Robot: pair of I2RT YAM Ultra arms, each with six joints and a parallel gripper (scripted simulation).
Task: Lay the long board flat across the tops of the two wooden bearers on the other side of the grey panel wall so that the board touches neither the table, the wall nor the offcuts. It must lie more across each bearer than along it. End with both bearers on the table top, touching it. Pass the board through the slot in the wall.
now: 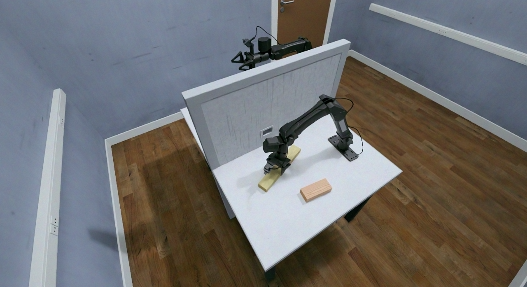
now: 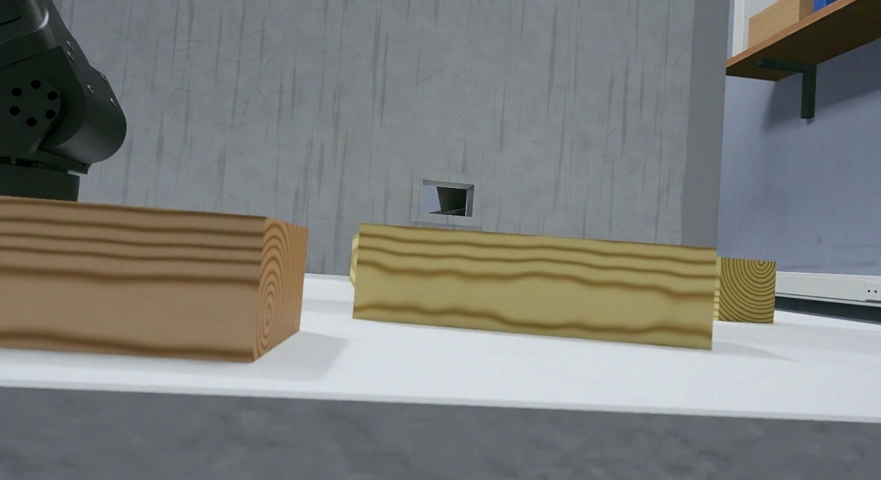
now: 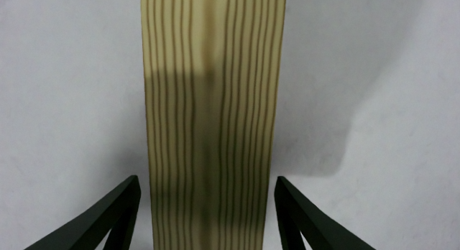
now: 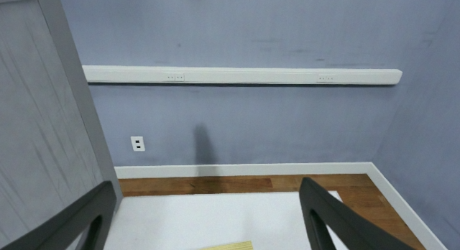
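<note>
From the top, the long board [image 1: 268, 180] [image 3: 212, 135] lay flat on the white table [image 1: 305, 230] [image 2: 493, 379] [image 3: 395, 207] [image 4: 180, 218], on the near side of the grey panel wall [image 1: 239, 119] [image 2: 554, 107] [image 4: 36, 99]. The left gripper [image 1: 274, 170] [image 3: 208, 184] pointed down over it, and a pinkish-brown offcut [image 1: 316, 190] lay apart from the board. The slot [image 1: 267, 131] [image 2: 448, 200] opened low in the wall (a small window for so long a plank). Beyond the wall, the right gripper [image 1: 236, 64] [image 4: 210, 187] hung in the air, its fingers spread wide.

In the exterior view, a brown block [image 2: 129, 286] sat at the left, with a yellowish block [image 2: 533, 286] beside it, a gap between them. More yellowish wood [image 2: 746, 290] showed behind the latter (mostly hidden, so its full shape could not be told).

In the left wrist view, the fingers stood wide, one either side of the board, with gaps showing at both edges; they held nothing.

In the right wrist view, the fingers were wide and empty, and a sliver of yellowish wood [image 4: 233, 246] peeped in at the bottom edge (which piece, I couldn't tell).
</note>
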